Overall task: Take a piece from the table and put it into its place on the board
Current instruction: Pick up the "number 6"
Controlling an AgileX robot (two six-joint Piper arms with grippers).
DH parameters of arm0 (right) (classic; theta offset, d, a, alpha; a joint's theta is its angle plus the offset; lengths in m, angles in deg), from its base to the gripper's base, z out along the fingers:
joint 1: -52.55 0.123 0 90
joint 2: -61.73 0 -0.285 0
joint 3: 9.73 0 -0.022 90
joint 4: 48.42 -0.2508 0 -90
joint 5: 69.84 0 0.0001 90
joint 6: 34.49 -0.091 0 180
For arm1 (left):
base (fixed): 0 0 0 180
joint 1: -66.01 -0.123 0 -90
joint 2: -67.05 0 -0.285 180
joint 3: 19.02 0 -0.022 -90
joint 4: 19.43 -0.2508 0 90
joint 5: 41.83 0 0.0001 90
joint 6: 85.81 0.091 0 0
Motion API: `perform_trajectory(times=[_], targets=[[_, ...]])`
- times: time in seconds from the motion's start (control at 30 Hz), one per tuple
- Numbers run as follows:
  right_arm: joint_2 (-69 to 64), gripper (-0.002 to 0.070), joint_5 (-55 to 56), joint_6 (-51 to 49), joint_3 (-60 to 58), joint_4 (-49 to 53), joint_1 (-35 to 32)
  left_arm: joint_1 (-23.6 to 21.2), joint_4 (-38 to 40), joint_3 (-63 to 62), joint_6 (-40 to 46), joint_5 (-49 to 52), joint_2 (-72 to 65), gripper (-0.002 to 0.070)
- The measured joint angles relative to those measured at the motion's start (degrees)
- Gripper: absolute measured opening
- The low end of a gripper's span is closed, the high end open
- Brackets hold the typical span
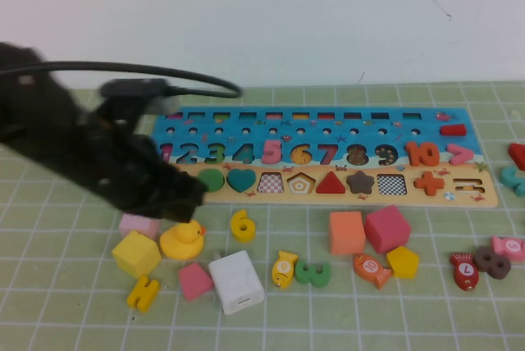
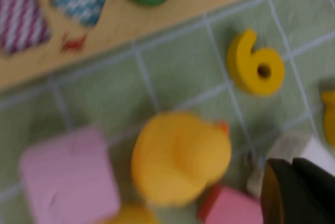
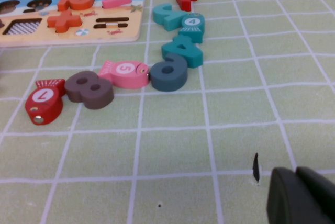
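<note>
The yellow numeral 6 [image 1: 243, 225] lies flat on the green gridded table [image 1: 74, 318], just in front of the board [image 1: 467, 195]. In the left wrist view the 6 [image 2: 255, 64] is apart from everything, beyond a yellow duck [image 2: 180, 156]. My left gripper [image 1: 190, 197] hangs over the duck [image 1: 182, 240], left of the 6. Its fingers [image 2: 309, 192] show together at the frame corner, holding nothing. My right gripper [image 3: 296, 170] is shut and empty over bare cloth; it is out of the high view.
Around the duck are a pale pink cube [image 2: 70, 177], a pink block [image 1: 195, 280], a white block [image 1: 236, 281], a yellow cube [image 1: 135, 252] and a yellow H [image 1: 143, 294]. Right of the 6 lie a fish marked 6 [image 1: 284, 269], a green 3 [image 1: 312, 272] and an orange cube [image 1: 347, 232].
</note>
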Motion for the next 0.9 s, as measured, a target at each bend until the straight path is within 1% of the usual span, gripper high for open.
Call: perform_trajectory(times=[0.07,0.17,0.27,0.33,0.4,0.53,0.6,0.7,0.9], targets=[[0.00,-0.0003,0.00,0.00,0.00,0.00,0.00,3.05,-2.68,-3.75,-3.13,-0.48,-3.92,0.0003],[0.00,-0.0003,0.00,0.00,0.00,0.00,0.00,7.38,-8.57,-9.71,-11.08,-0.59,-8.58,0.0026],[0.00,-0.0003,0.00,0.00,0.00,0.00,0.00,11.19,-15.78,-14.85,-18.80,-0.14,-12.86,0.0081],[0.00,-0.0003,0.00,0.00,0.00,0.00,0.00,13.41,-19.56,-17.76,-23.56,0.94,-15.09,0.0141],[0.00,-0.0003,0.00,0.00,0.00,0.00,0.00,15.53,-23.00,-20.67,-27.45,2.71,-17.39,0.0236],[0.00,-0.0002,0.00,0.00,0.00,0.00,0.00,18.36,-27.24,-25.15,-30.17,7.56,-21.21,0.0418],[0.00,-0.0002,0.00,0.00,0.00,0.00,0.00,18.74,-27.18,-26.16,-30.60,9.10,-22.64,0.0466],[0.00,-0.0002,0.00,0.00,0.00,0.00,0.00,18.74,-27.27,-26.41,-30.90,10.30,-23.81,0.0489],[0.00,-0.0003,0.00,0.00,0.00,0.00,0.00,18.74,-28.30,-26.71,-32.10,11.98,-24.76,0.0490]])
